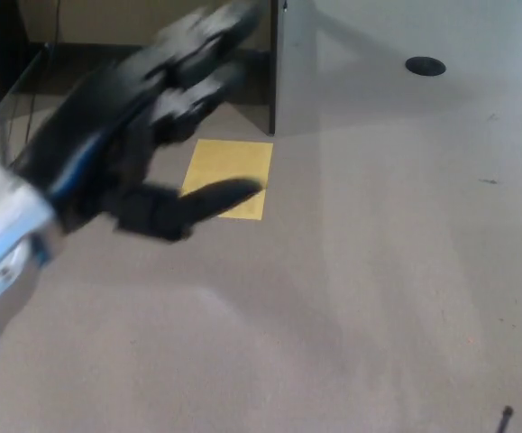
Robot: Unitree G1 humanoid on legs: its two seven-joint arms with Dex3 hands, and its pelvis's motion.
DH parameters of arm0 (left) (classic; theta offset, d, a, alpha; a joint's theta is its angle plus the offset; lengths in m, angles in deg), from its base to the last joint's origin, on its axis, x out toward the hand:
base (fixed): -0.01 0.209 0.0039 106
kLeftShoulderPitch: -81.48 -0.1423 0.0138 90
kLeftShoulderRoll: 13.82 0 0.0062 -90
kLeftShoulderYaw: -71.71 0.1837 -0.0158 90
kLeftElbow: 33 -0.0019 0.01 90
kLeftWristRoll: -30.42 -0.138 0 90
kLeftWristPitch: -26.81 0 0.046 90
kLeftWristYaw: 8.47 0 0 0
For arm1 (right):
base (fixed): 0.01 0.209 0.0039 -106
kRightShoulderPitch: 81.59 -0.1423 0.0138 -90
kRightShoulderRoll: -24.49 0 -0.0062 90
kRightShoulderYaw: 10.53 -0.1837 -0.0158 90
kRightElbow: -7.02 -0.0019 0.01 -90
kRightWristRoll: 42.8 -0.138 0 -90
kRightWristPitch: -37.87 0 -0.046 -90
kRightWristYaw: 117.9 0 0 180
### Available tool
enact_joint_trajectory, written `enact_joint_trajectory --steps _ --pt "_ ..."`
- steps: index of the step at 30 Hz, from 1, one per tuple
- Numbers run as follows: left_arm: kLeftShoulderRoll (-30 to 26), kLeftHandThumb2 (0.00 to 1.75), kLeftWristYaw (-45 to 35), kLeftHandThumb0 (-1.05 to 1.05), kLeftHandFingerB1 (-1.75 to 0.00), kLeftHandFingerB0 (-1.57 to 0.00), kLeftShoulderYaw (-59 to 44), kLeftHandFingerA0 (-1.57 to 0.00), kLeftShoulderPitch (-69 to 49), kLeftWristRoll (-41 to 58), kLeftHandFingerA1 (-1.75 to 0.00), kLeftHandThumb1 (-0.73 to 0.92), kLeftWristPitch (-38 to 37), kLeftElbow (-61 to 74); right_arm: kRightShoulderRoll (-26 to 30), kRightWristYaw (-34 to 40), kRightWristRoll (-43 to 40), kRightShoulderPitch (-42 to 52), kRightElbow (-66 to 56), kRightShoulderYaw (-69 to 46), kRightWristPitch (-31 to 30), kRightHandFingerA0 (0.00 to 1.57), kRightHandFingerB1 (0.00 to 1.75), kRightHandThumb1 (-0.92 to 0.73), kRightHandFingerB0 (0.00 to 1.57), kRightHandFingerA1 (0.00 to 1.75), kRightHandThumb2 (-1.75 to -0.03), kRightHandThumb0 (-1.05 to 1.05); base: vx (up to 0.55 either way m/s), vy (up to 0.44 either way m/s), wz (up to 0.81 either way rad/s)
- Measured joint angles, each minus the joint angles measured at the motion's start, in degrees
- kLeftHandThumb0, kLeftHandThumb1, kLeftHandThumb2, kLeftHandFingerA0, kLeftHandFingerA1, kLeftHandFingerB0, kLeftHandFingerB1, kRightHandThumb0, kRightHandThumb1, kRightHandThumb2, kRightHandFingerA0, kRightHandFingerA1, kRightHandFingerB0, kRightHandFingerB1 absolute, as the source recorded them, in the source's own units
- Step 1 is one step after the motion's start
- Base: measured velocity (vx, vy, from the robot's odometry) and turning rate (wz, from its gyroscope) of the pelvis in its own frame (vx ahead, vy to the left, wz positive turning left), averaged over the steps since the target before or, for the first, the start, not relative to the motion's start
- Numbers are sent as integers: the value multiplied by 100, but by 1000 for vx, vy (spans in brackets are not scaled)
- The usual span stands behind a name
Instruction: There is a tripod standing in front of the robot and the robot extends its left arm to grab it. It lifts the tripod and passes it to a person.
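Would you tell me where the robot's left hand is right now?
In the head view, the left hand is at upper left, open and empty, above the floor beside the yellow sheet.

Grey-brown floor [378, 271] carries a yellow sheet [229, 173] (partly hidden) at 11 o'clock, a black disc [425, 66] at 1.
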Motion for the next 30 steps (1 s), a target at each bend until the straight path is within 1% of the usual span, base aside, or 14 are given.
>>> enact_joint_trajectory --steps 5,6,7,11,12,13,16,18,23,24,25,27,28,30 --pt "-7 52 -13 -47 -23 -1 -322 -13 -958 -30 -32 44 -424 -418 -1 0 0 14 2 -9 30 56 32 -70 36 38 -61 -39 0 0 0" --pt "-7 69 -13 -50 -20 -3 -373 -9 -1136 -46 -43 34 -521 -541 -1 0 0 21 5 -12 34 55 32 -70 36 37 -61 -39 0 0 0" --pt "-7 83 -13 -26 -47 0 -415 -3 -1279 -61 -49 28 -605 -653 -1 -1 -1 25 9 -15 37 54 32 -70 37 37 -61 -39 0 0 0" --pt "-8 84 -7 -23 -46 0 -536 -3 -1774 -147 -48 31 -929 -1159 -3 -2 -1 35 21 -23 53 54 32 -70 37 37 -61 -39 0 0 0" --pt "-8 58 -3 -36 -30 -18 -560 -19 -1882 -168 -36 45 -1014 -1311 -3 -2 -1 37 25 -23 59 55 32 -70 36 37 -61 -40 0 0 0" --pt "-8 87 5 -21 -48 -6 -583 -8 -2030 -200 -50 34 -1131 -1541 -3 -2 -1 39 29 -23 68 58 32 -70 37 38 -60 -40 0 0 0" --pt "-9 87 54 -23 -48 -6 -644 -8 -2301 -259 -51 33 -1391 -2192 -4 -1 2 47 37 -22 81 51 44 -57 30 52 -83 -47 0 0 0" --pt "-12 89 109 -23 -48 -6 -657 -9 -2442 -316 -51 36 -1524 -2654 -4 -1 2 58 51 -20 85 58 32 -70 37 38 -61 -40 0 0 0" --pt "-41 88 286 -20 -51 -11 -644 -14 -2703 -459 -53 34 -1851 -3860 -4 -1 4 74 77 -15 100 54 32 -70 36 37 -61 -39 0 0 0" --pt "-48 61 338 -40 -34 -24 -633 -27 -2753 -494 -40 45 -1928 -4146 -4 -1 4 79 82 -16 103 55 32 -71 36 37 -62 -39 0 0 0" --pt "-57 89 386 -20 -50 -11 -619 -13 -2785 -531 -52 36 -2001 -4389 -4 -1 4 82 83 -16 107 58 32 -71 36 38 -61 -39 0 0 0" --pt "-76 90 486 -22 -50 -11 -573 -13 -2846 -623 -52 36 -2148 -4868 -4 -1 2 102 84 -18 118 50 44 -57 29 52 -83 -47 0 0 0" --pt "-88 56 549 -40 -30 -25 -536 -30 -2875 -678 -35 50 -2251 -5184 -4 -1 2 123 83 -19 128 57 32 -70 35 38 -62 -39 0 0 0" --pt "-110 67 649 -48 -37 -24 -466 -29 -2912 -778 -42 44 -2420 -5663 -4 -1 1 170 85 -22 138 56 32 -70 35 38 -62 -39 0 0 0"
